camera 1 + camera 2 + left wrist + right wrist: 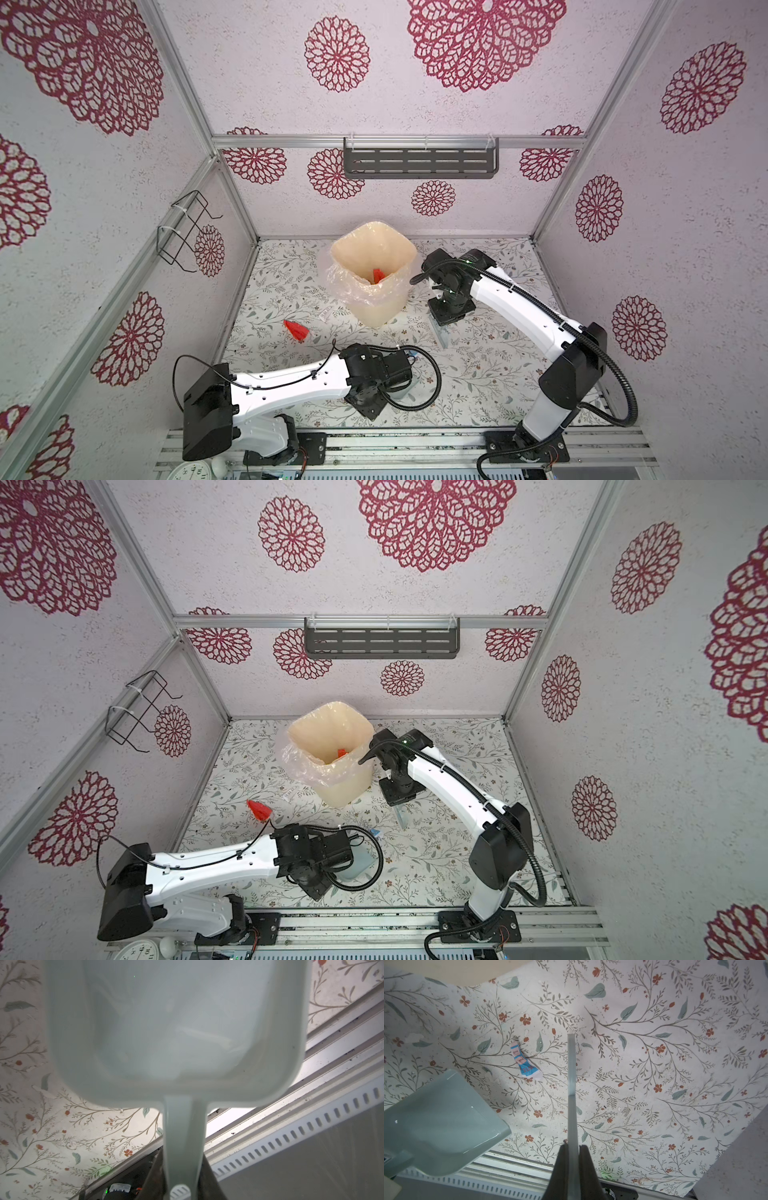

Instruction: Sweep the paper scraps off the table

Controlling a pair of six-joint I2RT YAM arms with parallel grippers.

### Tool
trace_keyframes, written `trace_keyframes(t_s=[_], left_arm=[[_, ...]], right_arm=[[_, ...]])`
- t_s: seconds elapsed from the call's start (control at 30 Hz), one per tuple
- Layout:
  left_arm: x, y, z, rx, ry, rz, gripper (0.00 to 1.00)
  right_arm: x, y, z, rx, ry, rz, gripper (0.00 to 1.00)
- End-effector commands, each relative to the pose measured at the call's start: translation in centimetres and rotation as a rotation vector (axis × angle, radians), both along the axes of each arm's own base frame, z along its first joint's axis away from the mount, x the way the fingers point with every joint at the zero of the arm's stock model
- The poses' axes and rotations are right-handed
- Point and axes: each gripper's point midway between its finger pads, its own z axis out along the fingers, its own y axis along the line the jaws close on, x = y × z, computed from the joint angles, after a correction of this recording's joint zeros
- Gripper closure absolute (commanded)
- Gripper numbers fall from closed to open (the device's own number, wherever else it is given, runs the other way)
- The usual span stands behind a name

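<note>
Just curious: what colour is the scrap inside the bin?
Red: the scrap shows best in a top view.

Seen from above, your table carries a bin at 11 o'clock, a red scrap at 9 o'clock, a white scrap between them, and a blue-printed scrap near centre.

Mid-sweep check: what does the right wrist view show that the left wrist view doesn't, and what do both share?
Only the right wrist view: a blue-and-pink printed paper scrap lying on the table, apart from the dustpan, and the right gripper, jaws shut on a thin pale brush. Only the left wrist view: the dustpan's handle clamped by the left gripper, and the pan's inside close up, too blurred to tell whether it holds scraps. Both: the dustpan, the floral table and the metal rail along its edge.
</note>
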Motion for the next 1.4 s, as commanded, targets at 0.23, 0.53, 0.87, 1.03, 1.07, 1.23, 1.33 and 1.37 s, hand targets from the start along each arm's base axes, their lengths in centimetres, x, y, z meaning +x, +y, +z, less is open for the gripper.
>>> trace_keyframes(t_s=[0.23, 0.53, 0.87, 1.03, 1.07, 1.23, 1.33, 1.37], left_arm=[[1.6, -1.3, -0.7, -0.097, -0.002, 0.071, 1.00], [1.8, -1.8, -2.1, -0.083, 0.008, 0.054, 1.00], [2.2, -2.2, -3.5, -0.063, 0.020, 0.032, 1.00], [2.5, -2.2, -3.6, -0.060, 0.020, 0.033, 1.00], [2.6, -2.2, -3.6, -0.058, 0.022, 0.036, 1.00], [2.8, -2.0, -4.3, -0.038, 0.035, 0.046, 1.00], [2.8, -2.0, -4.5, -0.027, 0.044, 0.045, 1.00], [2.9, -2.0, -4.5, -0.025, 0.042, 0.043, 1.00]], right_arm=[[1.0, 1.1, 0.4, -0.037, -0.012, 0.105, 1.00], [0.3, 3.0, -0.8, -0.032, 0.018, 0.169, 1.00], [0.1, 4.3, -1.6, -0.042, 0.042, 0.233, 1.00], [-0.4, 4.9, -2.1, -0.030, 0.066, 0.256, 1.00], [-0.4, 5.0, -2.2, -0.031, 0.070, 0.261, 1.00], [-0.8, 5.2, -2.2, -0.044, 0.084, 0.289, 1.00], [-1.1, 5.4, -2.2, -0.049, 0.092, 0.305, 1.00], [-1.1, 5.5, -2.2, -0.049, 0.094, 0.309, 1.00]])
